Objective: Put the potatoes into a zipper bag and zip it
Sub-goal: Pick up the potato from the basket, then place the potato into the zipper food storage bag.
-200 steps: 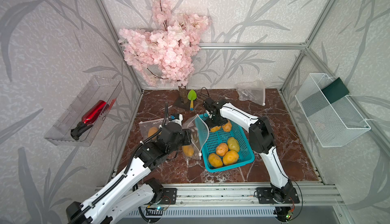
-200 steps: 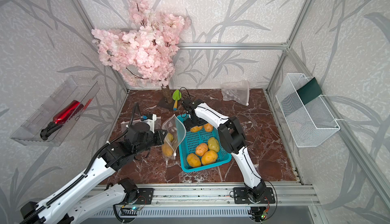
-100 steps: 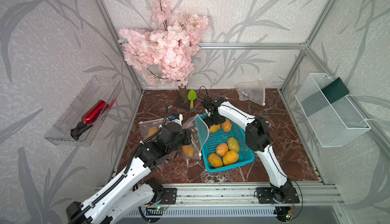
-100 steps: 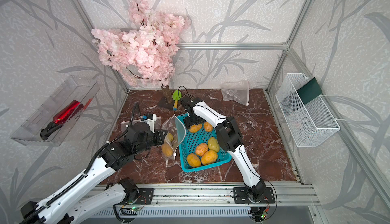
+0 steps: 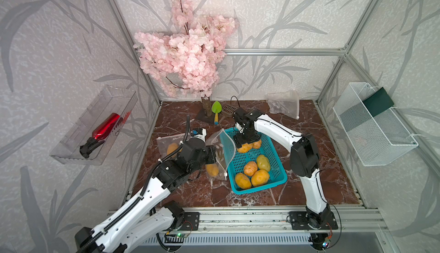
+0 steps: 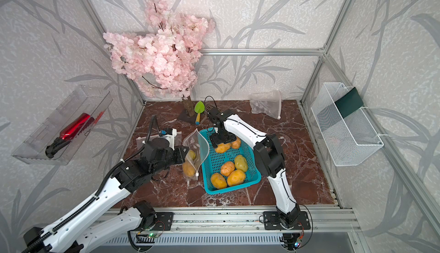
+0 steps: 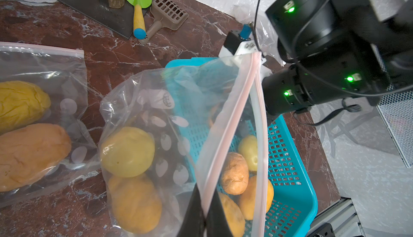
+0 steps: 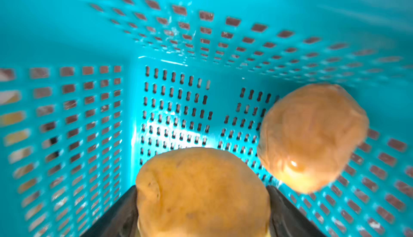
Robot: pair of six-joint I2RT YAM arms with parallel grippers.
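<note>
My left gripper (image 7: 205,211) is shut on the rim of a clear zipper bag (image 7: 232,117) and holds its mouth open beside the teal basket (image 5: 276,151). Two potatoes lie in that bag, one pale yellow (image 7: 127,151) and one orange (image 7: 136,202). At the basket's far end my right gripper (image 8: 202,202) is down inside, its fingers pressed against both sides of an orange potato (image 8: 201,191). Another potato (image 8: 310,135) lies just beside it. Several more potatoes (image 5: 253,173) sit at the basket's near end. Both top views show the left gripper (image 6: 184,155) and the right gripper (image 6: 222,142).
A second zipper bag (image 7: 44,90) with two potatoes lies flat to the left of the held bag. A crumpled clear bag (image 5: 284,104) sits at the back right. The blossom tree's base (image 5: 206,114), a green trowel (image 5: 216,111) and a brown scoop (image 7: 168,12) stand behind the basket.
My right gripper has risen a little in the basket's far end and its jaws have narrowed onto a potato. The left arm and the held bag have not moved.
</note>
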